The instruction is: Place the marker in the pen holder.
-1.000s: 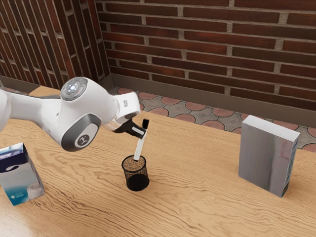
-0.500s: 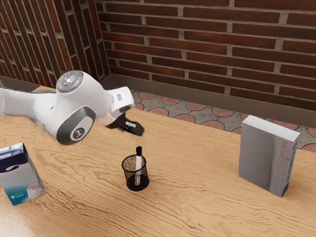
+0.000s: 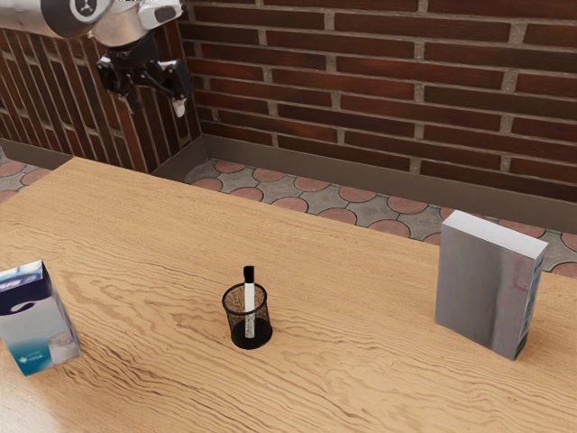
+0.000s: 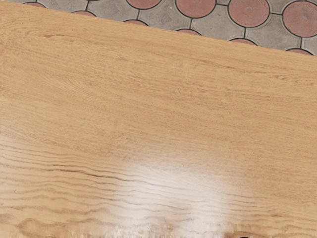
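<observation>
1 marker [image 3: 250,307] stands blk cap [image 3: 249,273] up in mesh pen holder [image 3: 233,322], well in fr. far edge of desk [image 3: 361,361]; fingers [image 3: 179,106] high, wide apart.

Clad, along the arm [image 3: 117,29], in smooth, rounded shells of white and pale grey, and fitted with a dark grey cap [image 3: 65,18] bearing a pale, ring-shaped emblem [image 3: 86,5]. Ends in a black, angular gripper [image 3: 156,106] of blocky outline, divided into two slender black fingers [image 3: 172,81], with a whitish tip [image 3: 179,109] visible on one.
</observation>
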